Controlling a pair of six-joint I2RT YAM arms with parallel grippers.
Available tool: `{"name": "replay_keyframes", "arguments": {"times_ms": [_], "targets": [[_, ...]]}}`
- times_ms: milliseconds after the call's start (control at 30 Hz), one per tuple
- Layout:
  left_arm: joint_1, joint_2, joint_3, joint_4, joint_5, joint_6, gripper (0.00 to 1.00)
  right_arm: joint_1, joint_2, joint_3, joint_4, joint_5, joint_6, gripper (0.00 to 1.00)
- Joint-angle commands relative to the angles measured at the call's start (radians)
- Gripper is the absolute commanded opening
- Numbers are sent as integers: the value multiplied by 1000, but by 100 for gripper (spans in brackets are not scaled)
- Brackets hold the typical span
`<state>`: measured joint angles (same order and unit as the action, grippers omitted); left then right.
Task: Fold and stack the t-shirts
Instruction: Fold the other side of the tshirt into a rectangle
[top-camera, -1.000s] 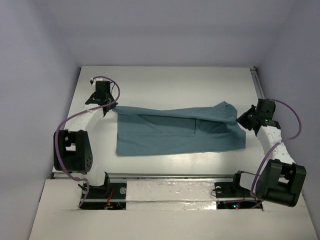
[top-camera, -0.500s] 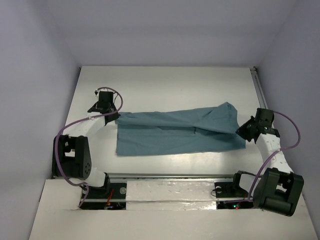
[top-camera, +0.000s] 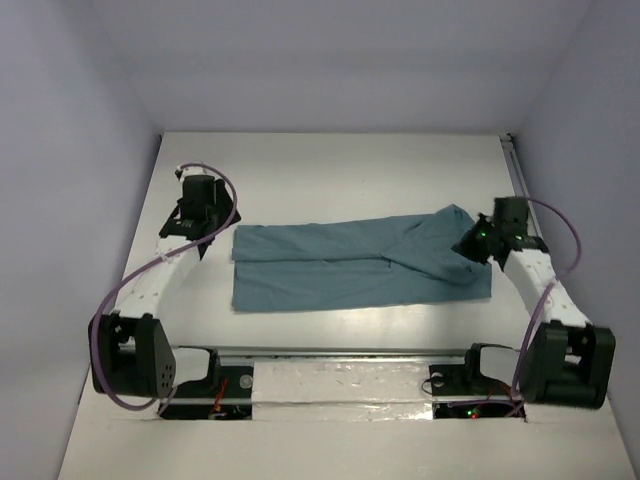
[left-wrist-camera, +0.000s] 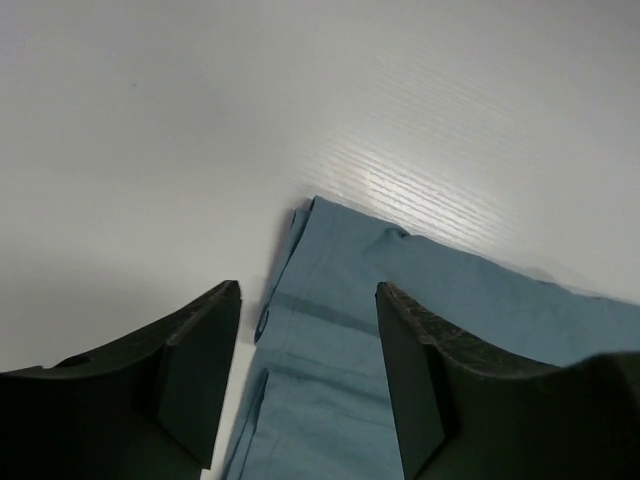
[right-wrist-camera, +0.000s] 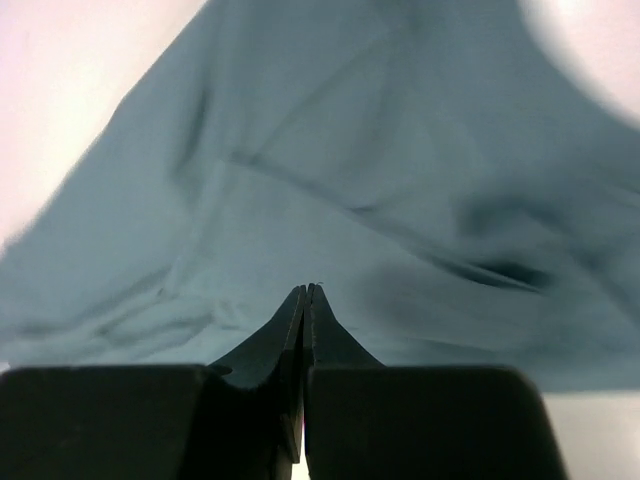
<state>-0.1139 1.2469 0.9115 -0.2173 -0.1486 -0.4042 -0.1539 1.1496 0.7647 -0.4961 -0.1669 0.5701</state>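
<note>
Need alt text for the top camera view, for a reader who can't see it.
A teal t-shirt, folded into a long band, lies across a white table. The left pincer is by its far-left corner and the right pincer is at the bunched far-right corner, with both arms reaching in from the near edge.

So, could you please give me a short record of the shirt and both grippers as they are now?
t-shirt: teal, partly folded, lying across the white table, right end rumpled
left gripper: fingers open, over the shirt's left edge, holding nothing
right gripper: fingers shut, at the shirt's right end; grip on cloth unclear
</note>
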Motion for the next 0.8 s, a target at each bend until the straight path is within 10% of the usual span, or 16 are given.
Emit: {"name": "replay_keyframes", "arguments": {"times_ms": [0,133,300,433,767], "targets": [[-9,129,45,21,-25,-8,52,204,155,138,108,4,-38,0],[-19,235,93,52,11,-15,46,234,292,189,157,12,-44,0],[-56,168,40,32,-12,-33,29,258,383,206,172,27,-64,34],[-66,65,-63,-5,-72,-74,22,278,438,217,186,27,-73,41],[-86,60,-129,-33,-126,-65,39,287,495,269,185,90,-64,41]]}}
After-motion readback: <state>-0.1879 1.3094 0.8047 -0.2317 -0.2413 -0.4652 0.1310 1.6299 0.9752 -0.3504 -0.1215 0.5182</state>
